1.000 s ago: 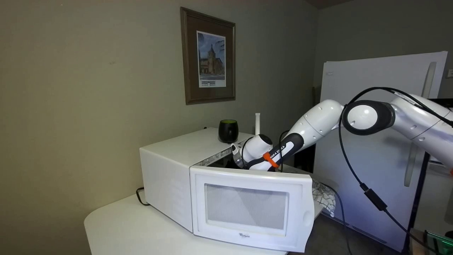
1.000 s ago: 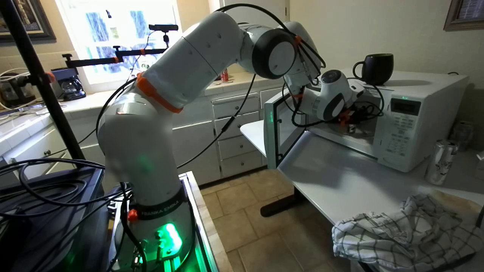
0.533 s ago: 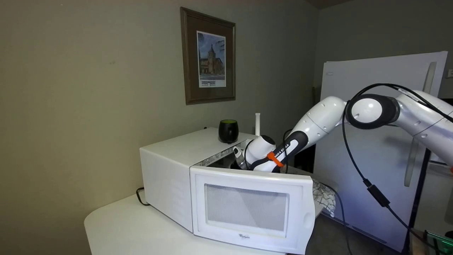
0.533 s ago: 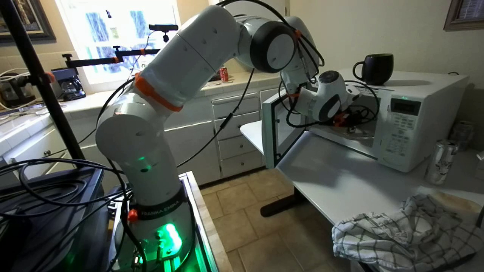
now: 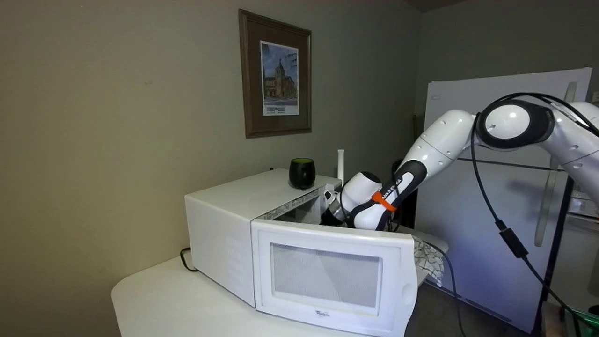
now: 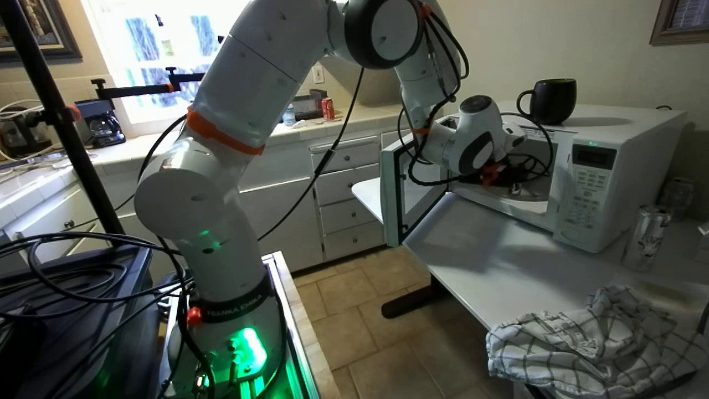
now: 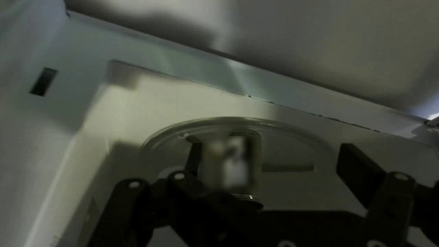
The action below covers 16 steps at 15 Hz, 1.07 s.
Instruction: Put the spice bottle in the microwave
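The white microwave (image 5: 220, 201) stands with its door (image 5: 327, 276) open; its control panel side (image 6: 587, 205) shows in an exterior view. The spice bottle (image 7: 229, 163), clear with a pale label and dark cap, is on the glass turntable (image 7: 226, 120) inside the microwave; its label is blurred. The small bottle (image 6: 515, 189) also shows in an exterior view. My gripper (image 7: 271, 152) is open, its fingers wide apart. The bottle is beside the left finger in the wrist view, with a wide gap to the right finger (image 7: 358, 175). Whether the left finger touches it I cannot tell.
A black mug (image 6: 553, 101) stands on top of the microwave. A silver can (image 6: 645, 238) and a checked cloth (image 6: 598, 343) are on the white table (image 6: 498, 266). The open door is close beside my arm. Cables hang from the wrist.
My arm has drawn back toward the microwave's opening, moving the gripper away from the bottle. The bottle stays about where it was. The door has swung slightly wider.
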Available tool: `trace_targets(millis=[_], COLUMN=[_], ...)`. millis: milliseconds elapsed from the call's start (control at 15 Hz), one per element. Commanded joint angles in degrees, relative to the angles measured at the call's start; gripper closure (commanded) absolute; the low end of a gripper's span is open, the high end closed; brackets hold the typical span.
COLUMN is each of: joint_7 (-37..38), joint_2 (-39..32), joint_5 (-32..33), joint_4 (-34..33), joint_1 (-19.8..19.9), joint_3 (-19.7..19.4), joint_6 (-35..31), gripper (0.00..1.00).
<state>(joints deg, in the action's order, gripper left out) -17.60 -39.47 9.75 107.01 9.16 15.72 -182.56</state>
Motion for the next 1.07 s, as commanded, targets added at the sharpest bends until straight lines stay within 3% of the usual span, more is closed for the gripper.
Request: trace_targets(millis=[0, 333, 733, 1000], joint_7=[0.96, 0.23, 3.71, 5.89], joint_2=[9.4, 19.39, 30.43, 42.58], joint_5=[-0.94, -4.38, -13.96, -15.44], joint_4=[11.42, 24.24, 36.53, 44.44], joint_1=[3.94, 20.93, 35.2, 38.28], joint_3=[1.99, 18.76, 33.4, 32.53], joint_6=[2.8, 5.06, 1.82, 4.48], gripper=[0.0, 0.0, 0.0, 0.0])
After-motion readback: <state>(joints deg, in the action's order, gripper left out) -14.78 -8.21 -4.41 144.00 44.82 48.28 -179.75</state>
